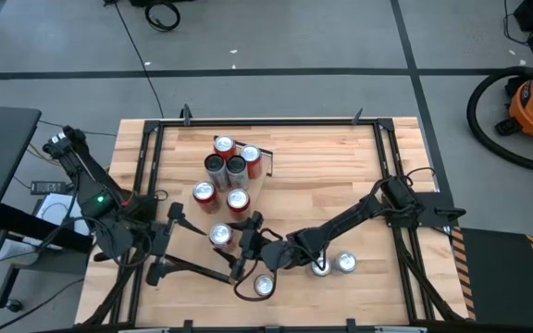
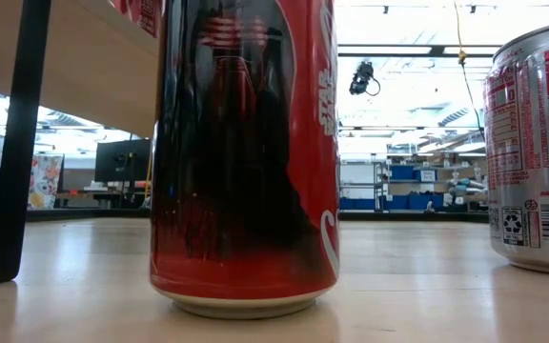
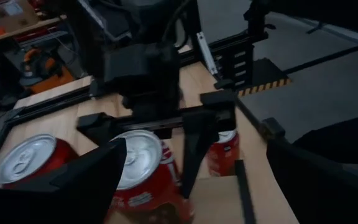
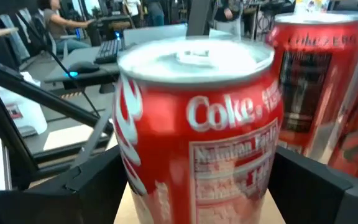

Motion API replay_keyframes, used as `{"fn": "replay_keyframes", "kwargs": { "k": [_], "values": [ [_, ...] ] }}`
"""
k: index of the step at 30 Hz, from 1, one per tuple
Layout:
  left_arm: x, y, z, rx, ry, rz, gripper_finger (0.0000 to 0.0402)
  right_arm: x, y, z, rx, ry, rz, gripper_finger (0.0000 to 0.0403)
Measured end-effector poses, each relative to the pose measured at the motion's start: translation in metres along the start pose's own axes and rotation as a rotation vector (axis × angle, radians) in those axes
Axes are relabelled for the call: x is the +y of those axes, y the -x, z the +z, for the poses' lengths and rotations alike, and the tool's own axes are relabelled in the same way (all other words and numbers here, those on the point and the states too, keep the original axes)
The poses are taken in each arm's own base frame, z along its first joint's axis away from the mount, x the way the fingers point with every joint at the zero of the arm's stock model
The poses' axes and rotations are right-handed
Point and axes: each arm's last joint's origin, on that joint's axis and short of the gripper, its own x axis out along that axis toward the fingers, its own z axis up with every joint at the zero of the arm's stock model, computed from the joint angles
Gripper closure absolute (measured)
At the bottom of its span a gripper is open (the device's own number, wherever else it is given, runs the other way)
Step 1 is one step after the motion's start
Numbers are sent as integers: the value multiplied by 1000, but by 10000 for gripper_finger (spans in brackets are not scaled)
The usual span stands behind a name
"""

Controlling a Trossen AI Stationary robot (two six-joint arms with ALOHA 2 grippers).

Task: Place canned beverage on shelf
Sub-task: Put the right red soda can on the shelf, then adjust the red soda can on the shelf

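At table's left edge, left gripper (image 1: 169, 242) is raised, jaws spread fully, holding nothing; it waits just left of a red Coke can (image 1: 219, 235). Its wrist view looks past its own dark fingers at that can (image 3: 138, 168) w/ the right arm's gripper (image 3: 166, 118) around it.

Centre-back: the shelf (image 1: 248, 171), a pale plank, already carries a cluster of cans – two dark ones and red ones at its back, w/ two more red cans, (image 1: 204, 193) and (image 1: 238, 200), at its near end. Can't tell from above exactly which stand on the plank vs beside it.

Centre-front: right gripper (image 1: 241, 242) straddles the Coke can (image 4: 197, 130), fingers either side, jaws wide. Whether pads actually touch the can I can't tell; looks not clamped. Can stands upright on the shelf, at its near end.

Right of that: another can (image 1: 264, 286) close to the front edge, then two silver-topped cans (image 1: 321, 267) and (image 1: 345, 263) under the right arm.

Step in hand, as I judge it: release. To do it well – back the open gripper away square so the can doesn't tip, leaving it where it stands w/o nudging neighbours. Risk: knocking the red cans nearby
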Motion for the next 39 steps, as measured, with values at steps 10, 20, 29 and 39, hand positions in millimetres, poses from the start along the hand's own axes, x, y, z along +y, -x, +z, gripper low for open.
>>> {"fn": "replay_keyframes", "kwargs": {
  "k": [10, 20, 29, 39],
  "values": [
    [-4, -3, 3, -26, 20, -51, 1, 11, 11, 5, -67, 95, -53, 45],
    [-4, -3, 10, -86, -9, -56, 1, 18, 21, 28, -246, 197, -71, 48],
    [-6, 0, 7, -67, -7, -71, 2, 37, 59, 46, -223, 370, -105, 50],
    [-9, 2, 6, -60, 9, -88, 2, 47, 75, 13, 18, 317, -18, 58]
  ]
}}
